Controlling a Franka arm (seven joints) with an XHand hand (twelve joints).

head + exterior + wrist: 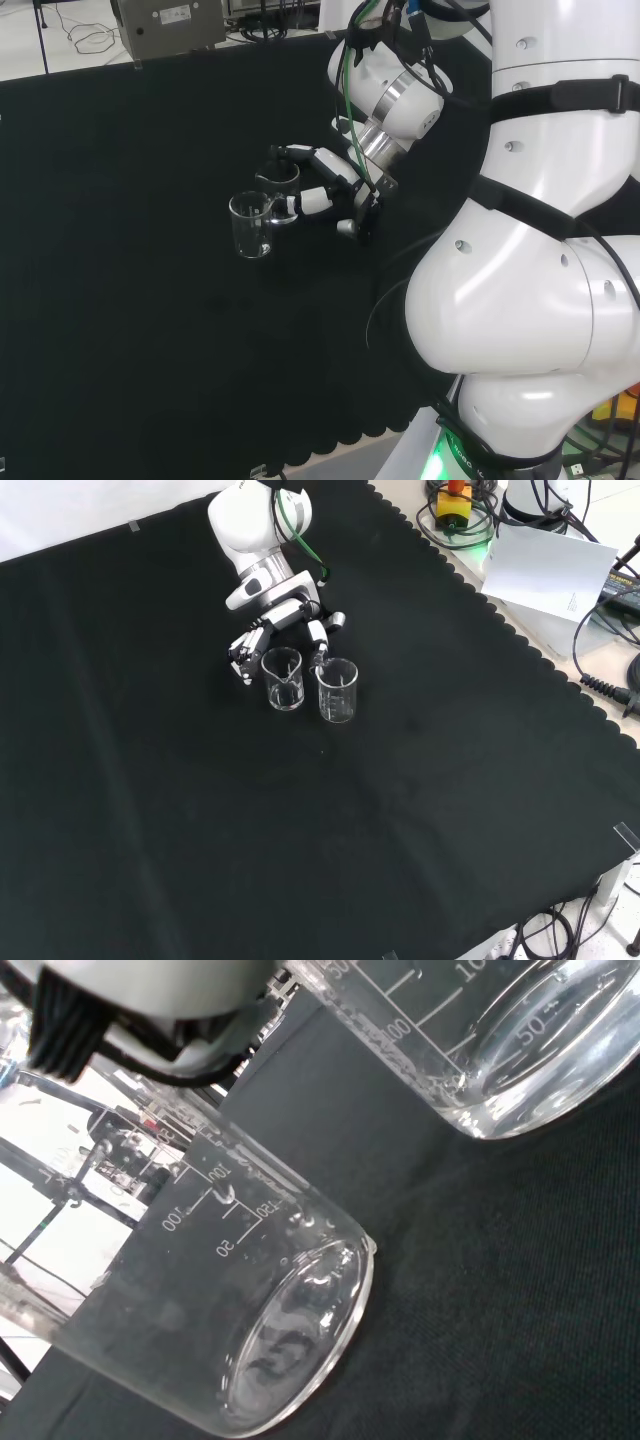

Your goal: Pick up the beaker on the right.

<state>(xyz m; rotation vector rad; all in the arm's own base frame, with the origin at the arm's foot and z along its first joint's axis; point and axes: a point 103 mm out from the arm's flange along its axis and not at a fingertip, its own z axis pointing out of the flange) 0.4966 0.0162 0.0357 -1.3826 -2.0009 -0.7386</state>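
Black cloth [420, 810] flat — two beakers [283, 678] [337, 689] upright; hand [275, 628] behind them, fingers extended, apparently holding nothing.

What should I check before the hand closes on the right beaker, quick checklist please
1. Both beakers upright on the black cloth: ok.
2. Hand at the beakers, behind them in the front view: ok.
3. Fingers stand either side of the right beaker in the head view, which is the left beaker in the front view: ok.
4. Fingers curled round it: not yet.
5. Gap to the other beaker: not ok, they stand very close.
6. Both beakers empty: cannot tell.
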